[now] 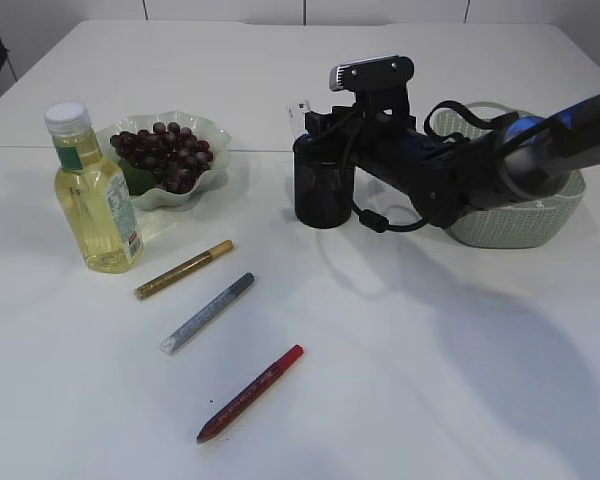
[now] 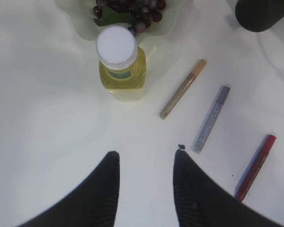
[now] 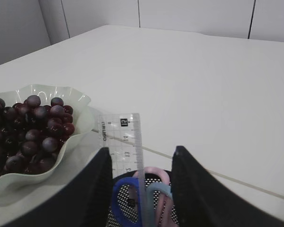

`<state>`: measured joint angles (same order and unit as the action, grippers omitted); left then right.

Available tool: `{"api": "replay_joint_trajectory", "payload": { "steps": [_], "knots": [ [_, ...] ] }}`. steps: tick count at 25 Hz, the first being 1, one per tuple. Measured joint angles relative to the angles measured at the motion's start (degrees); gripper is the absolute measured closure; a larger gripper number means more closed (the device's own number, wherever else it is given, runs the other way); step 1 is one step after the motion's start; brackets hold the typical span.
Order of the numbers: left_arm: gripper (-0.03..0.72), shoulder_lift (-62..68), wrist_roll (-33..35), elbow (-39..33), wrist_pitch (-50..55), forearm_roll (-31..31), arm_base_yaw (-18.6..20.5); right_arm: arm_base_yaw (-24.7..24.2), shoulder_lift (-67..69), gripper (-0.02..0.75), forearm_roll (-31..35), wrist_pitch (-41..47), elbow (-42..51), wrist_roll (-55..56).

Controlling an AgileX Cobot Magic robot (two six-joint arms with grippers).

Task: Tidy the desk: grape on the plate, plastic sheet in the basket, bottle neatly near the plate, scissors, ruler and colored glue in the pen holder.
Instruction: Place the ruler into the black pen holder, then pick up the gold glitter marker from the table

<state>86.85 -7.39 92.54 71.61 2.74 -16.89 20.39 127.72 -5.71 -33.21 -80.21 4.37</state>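
Ruler [image 3: 125, 142] upright in pen holder [image 1: 323, 183], between parted, empty right end effector [image 3: 141, 163] fingers.

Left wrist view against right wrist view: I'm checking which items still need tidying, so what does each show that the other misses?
Only the left wrist view shows the bottle and three glue sticks lying on the table: gold, silver, red. Only the right wrist view shows the ruler and scissors standing in the pen holder. Both show the grapes on the plate.
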Motion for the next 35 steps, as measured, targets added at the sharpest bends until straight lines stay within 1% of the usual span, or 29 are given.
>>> {"api": "replay_joint_trajectory", "payload": {
  "steps": [2, 6, 7, 11, 14, 17, 20, 22, 24, 29, 33, 35],
  "knots": [
    [0.411, 0.0, 0.0, 0.0, 0.0, 0.0, 0.0, 0.0, -0.12, 0.402, -0.39, 0.83, 0.0, 0.03],
    [0.411, 0.0, 0.0, 0.0, 0.0, 0.0, 0.0, 0.0, -3.31, 0.402, -0.51, 8.31, 0.0, 0.25],
    [0.411, 0.0, 0.0, 0.0, 0.0, 0.0, 0.0, 0.0, -4.68, 0.402, -0.59, 10.45, 0.0, 1.46],
    [0.411, 0.0, 0.0, 0.0, 0.0, 0.0, 0.0, 0.11, -12.38, 0.402, -1.29, 21.21, 0.0, 12.24],
    [0.411, 0.0, 0.0, 0.0, 0.0, 0.26, 0.0, 0.44, -20.05, 0.402, -1.33, 30.68, 0.0, 15.22],
    [0.411, 0.0, 0.5, 0.0, 0.0, 1.09, 0.0, 0.44, -27.6, 0.402, -1.42, 43.22, 0.0, 15.84],
    [0.411, 0.0, 2.84, 0.0, 0.0, 1.62, -0.41, 0.57, -33.77, 0.404, -1.42, 55.75, 0.0, 16.06],
    [0.411, 0.0, 4.87, 0.0, 0.0, 1.61, -1.55, 0.57, -37.22, 0.404, -1.31, 63.0, 0.0, 16.06],
    [0.411, 0.13, 6.77, 0.0, 0.0, 1.61, -2.89, 0.57, -39.5, 0.404, -0.14, 69.63, 0.0, 16.06],
    [0.411, 1.9, 10.63, 0.0, 0.0, 1.61, -5.59, 0.57, -41.34, 0.405, 2.76, 82.37, 0.0, 16.06],
    [0.411, 4.26, 12.58, 0.0, 0.0, 1.48, -6.01, 0.57, -41.34, 0.405, 5.71, 93.64, 0.0, 16.06],
    [0.411, 6.02, 13.96, 0.0, 0.0, 1.05, -6.01, 0.57, -41.34, 0.405, 6.68, 97.47, 0.0, 15.85]
  ]
}}
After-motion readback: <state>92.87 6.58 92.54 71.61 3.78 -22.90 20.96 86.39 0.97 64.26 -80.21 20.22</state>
